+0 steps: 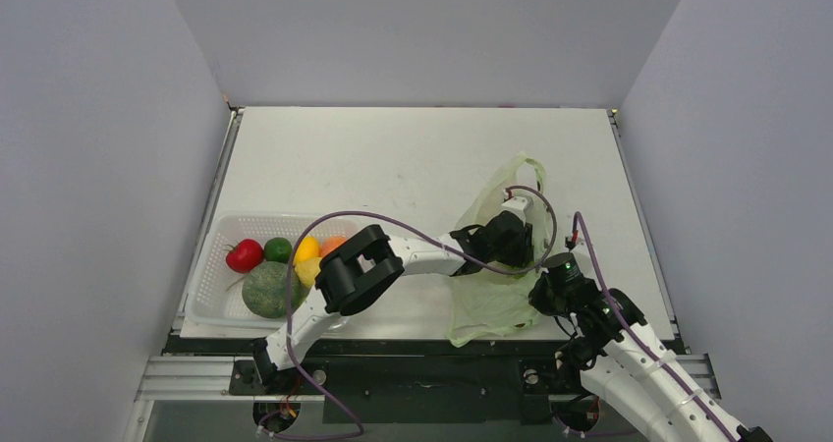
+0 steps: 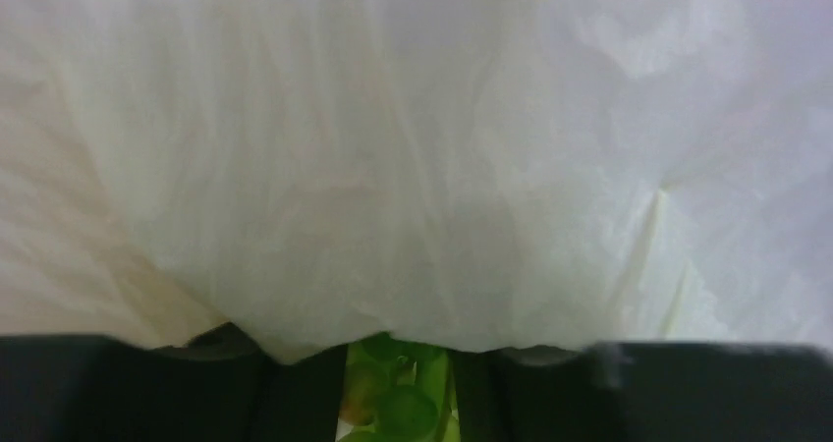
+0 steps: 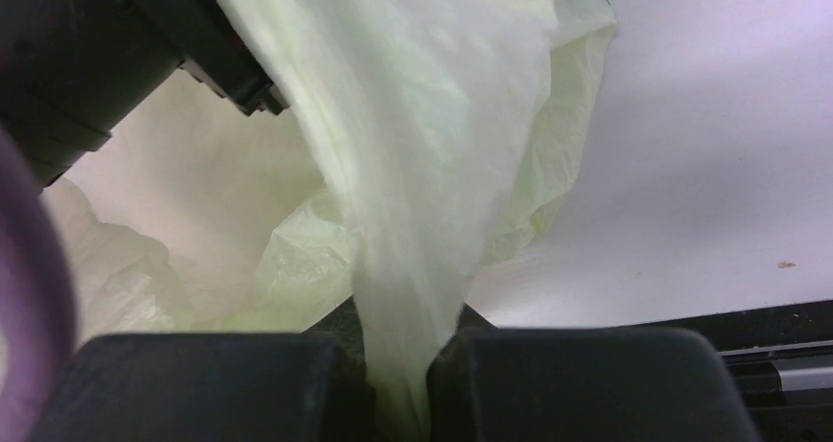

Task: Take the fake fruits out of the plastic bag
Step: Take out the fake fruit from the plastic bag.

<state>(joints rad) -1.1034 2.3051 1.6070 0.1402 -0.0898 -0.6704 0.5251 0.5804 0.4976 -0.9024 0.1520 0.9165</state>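
Observation:
The pale yellow-green plastic bag (image 1: 488,309) lies crumpled at the table's right front. My left gripper (image 1: 518,208) reaches into its mouth. In the left wrist view the bag's film (image 2: 393,167) fills the frame, and a cluster of small green fake fruits (image 2: 405,410) fills the gap of the left gripper (image 2: 398,393), touching both dark fingers. My right gripper (image 1: 538,298) holds the bag's right edge. In the right wrist view the right gripper (image 3: 413,383) is shut on a bunched strip of the bag (image 3: 422,167).
A clear latticed basket (image 1: 210,265) stands at the left front. It holds a red fruit (image 1: 245,255), a dark green one (image 1: 278,249), a yellow one (image 1: 307,251), an orange one (image 1: 334,245) and a striped green melon (image 1: 267,290). Grey walls enclose the table.

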